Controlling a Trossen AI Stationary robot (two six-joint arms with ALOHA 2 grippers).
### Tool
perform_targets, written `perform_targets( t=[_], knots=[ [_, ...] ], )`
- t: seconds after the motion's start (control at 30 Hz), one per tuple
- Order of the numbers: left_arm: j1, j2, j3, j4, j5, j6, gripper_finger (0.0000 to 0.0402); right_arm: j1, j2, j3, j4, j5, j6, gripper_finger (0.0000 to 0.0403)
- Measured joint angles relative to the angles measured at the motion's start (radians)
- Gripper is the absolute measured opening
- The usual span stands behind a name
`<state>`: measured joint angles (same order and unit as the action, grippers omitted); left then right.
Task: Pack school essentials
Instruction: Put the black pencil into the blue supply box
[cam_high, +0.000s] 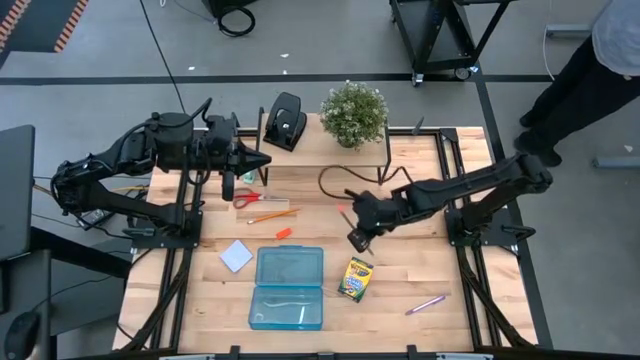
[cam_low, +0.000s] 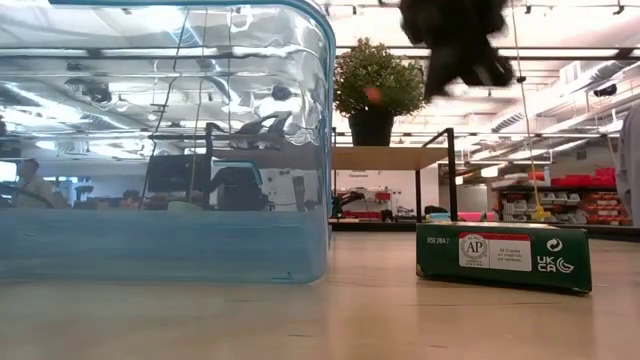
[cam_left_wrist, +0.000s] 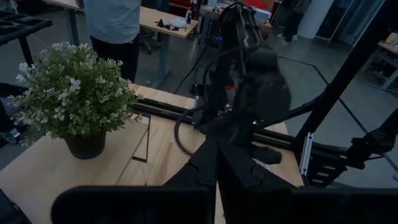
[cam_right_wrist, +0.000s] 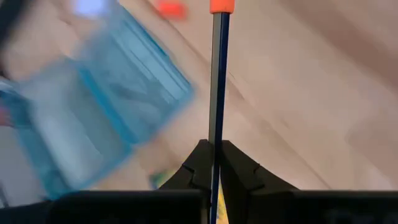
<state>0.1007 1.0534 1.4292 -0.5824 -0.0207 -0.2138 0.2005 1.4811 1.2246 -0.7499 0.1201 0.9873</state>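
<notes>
Closest to the table's near edge sits the open blue plastic case (cam_high: 288, 288), both halves lying flat. Going left to right, the left gripper (cam_high: 262, 159) hovers by the back shelf beside the black hole punch (cam_high: 285, 121), fingers pressed together on nothing. Below it on the wood lie the red-handled scissors (cam_high: 247, 199), the orange pencil (cam_high: 271, 215), a small orange piece (cam_high: 284, 233) and the pale blue note pad (cam_high: 236, 255). Just right of the case lies the yellow-green crayon box (cam_high: 355, 279). The right gripper (cam_high: 357, 239) hangs above the table just beyond that box, up and to the right of the case, and is clamped on the dark blue pencil (cam_right_wrist: 215, 93), whose orange eraser end (cam_right_wrist: 221, 6) sticks forward from the fingers. Farther right, the pink-purple pen (cam_high: 427, 303) lies alone. A potted plant (cam_high: 354, 113) stands on the shelf.
</notes>
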Motion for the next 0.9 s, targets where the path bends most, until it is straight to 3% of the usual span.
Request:
perform_targets(
  t=[0.27,0.4,0.6,0.9],
  knots=[
    [0.000,0.000,0.000,0.049,0.001,-0.002,0.0023,-0.011,0.162,0.333,-0.048,0.064,-0.136,0.0021],
    [0.000,-0.002,0.000,0.049,0.055,-0.018,0.0015,-0.014,0.268,0.463,-0.038,0.063,-0.200,0.0024],
    [-0.001,-0.008,-0.001,0.045,0.162,-0.045,0.0013,-0.014,0.400,0.618,0.012,0.052,-0.256,0.0026],
    [-0.023,-0.044,-0.001,0.045,0.176,-0.039,0.0018,-0.014,0.556,0.795,0.075,0.003,-0.354,0.0027]
  ],
)
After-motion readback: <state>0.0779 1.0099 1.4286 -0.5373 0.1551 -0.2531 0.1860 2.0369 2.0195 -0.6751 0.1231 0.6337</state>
